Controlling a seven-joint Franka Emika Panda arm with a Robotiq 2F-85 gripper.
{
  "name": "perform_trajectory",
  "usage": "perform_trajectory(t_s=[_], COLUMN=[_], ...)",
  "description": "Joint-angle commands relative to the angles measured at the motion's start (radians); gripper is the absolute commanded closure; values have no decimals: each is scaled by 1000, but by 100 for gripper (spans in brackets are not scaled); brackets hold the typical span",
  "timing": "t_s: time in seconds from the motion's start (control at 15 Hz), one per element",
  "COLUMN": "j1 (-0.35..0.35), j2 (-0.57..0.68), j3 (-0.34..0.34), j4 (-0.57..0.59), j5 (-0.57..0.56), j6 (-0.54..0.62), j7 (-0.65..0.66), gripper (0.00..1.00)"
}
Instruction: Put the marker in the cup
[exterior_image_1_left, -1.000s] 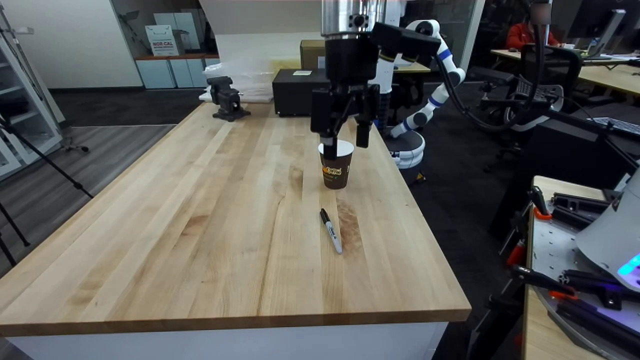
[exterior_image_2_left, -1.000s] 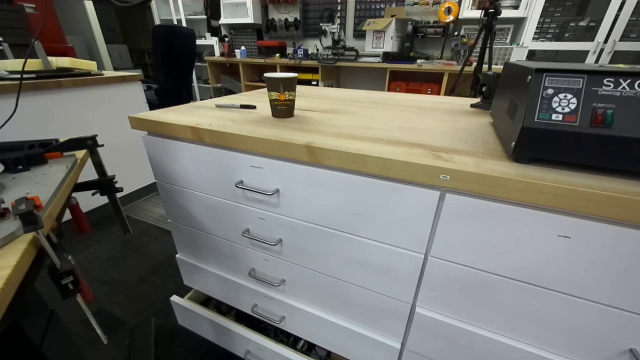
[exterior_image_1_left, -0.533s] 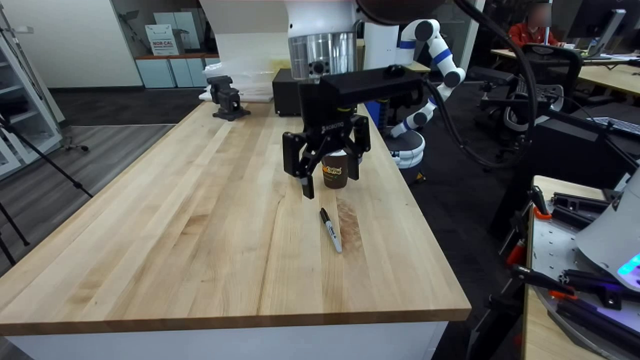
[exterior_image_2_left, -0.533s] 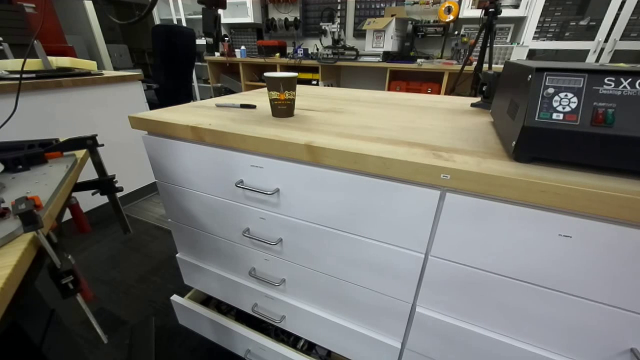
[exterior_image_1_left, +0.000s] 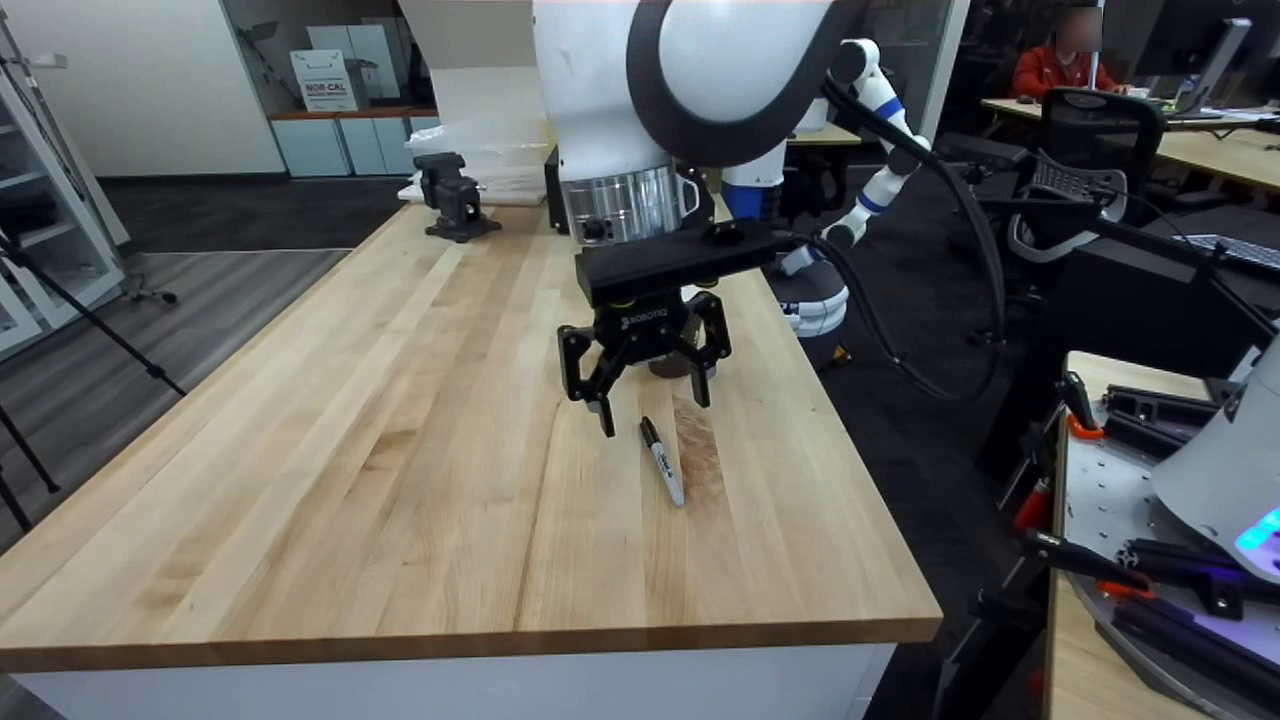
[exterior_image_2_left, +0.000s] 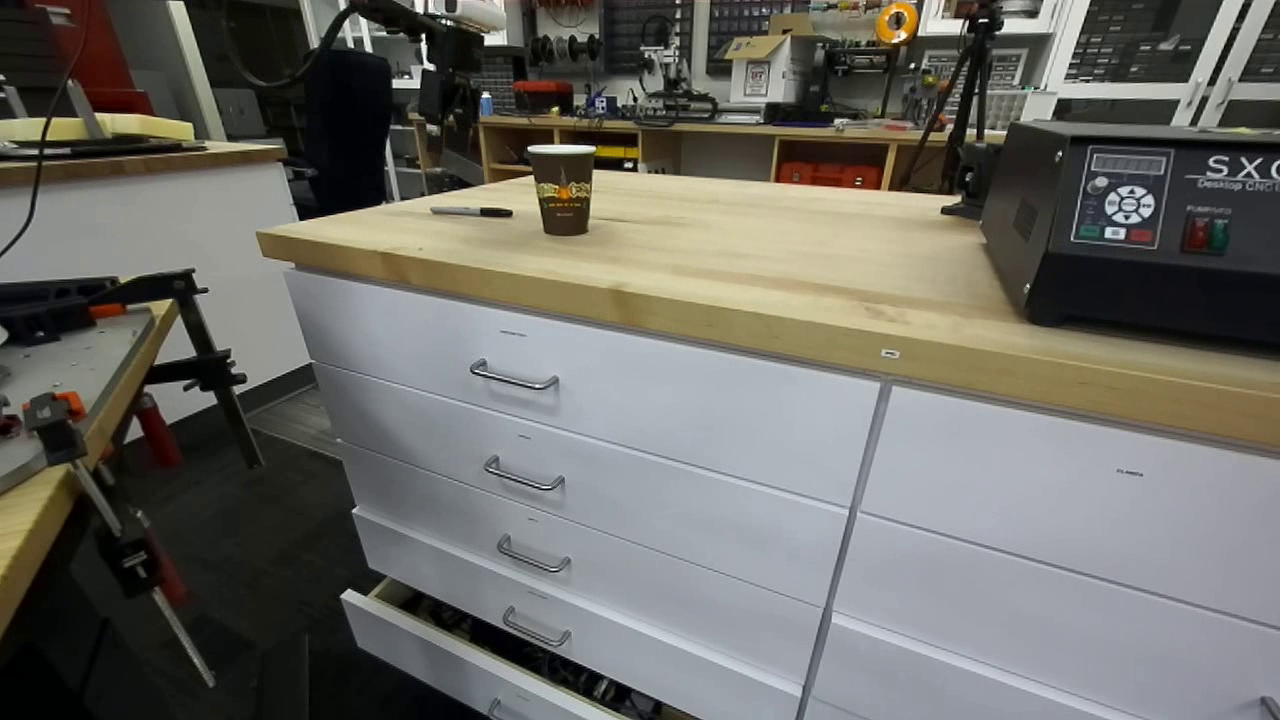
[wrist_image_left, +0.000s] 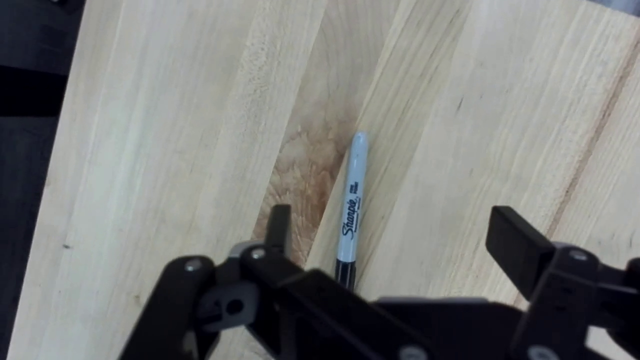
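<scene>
Marker (wrist_image_left: 352, 205): a thin, light-grey plastic pen with a black end, lying flat on the pale wooden table (exterior_image_1_left: 380, 480), lower than the jaws. "Sharpie" and "FINE POINT" are on its side.
Jaws: spread wide, with nothing held.
Black two-finger gripper (exterior_image_1_left: 655, 406): it looks too high to grab, so closing here may catch only air. In the wrist view the marker sits nearer one finger; that finger could hit it first and make it roll. Going too low could bang the table. "ROBOTIQ" is on the front.
White-rimmed brown paper cup (exterior_image_2_left: 564, 190): stands upright near the marker's black end. It looks light, so a knock, or a pen poked at its rim, may tip it. Its yellow print is too small to read.
Black boxy machine (exterior_image_2_left: 1130, 255): "SX", then a letter cut off, and "Desktop CNC" under that.
White cardboard box (exterior_image_1_left: 326, 82): far back, "NOR-CAL".
</scene>
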Motion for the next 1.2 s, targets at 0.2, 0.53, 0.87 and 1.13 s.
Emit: perform_trajectory(t_s=[0.2,0.53,0.87,1.13], j1=[-10,-31,-35,-27], j2=[102,111,101,106], j3=[-41,-95,-91,-88], j4=[54,24,17,17], j5=[107,105,114,108], j6=[86,132,165,169], j7=[36,22,11,14], gripper=[0,0,46,31])
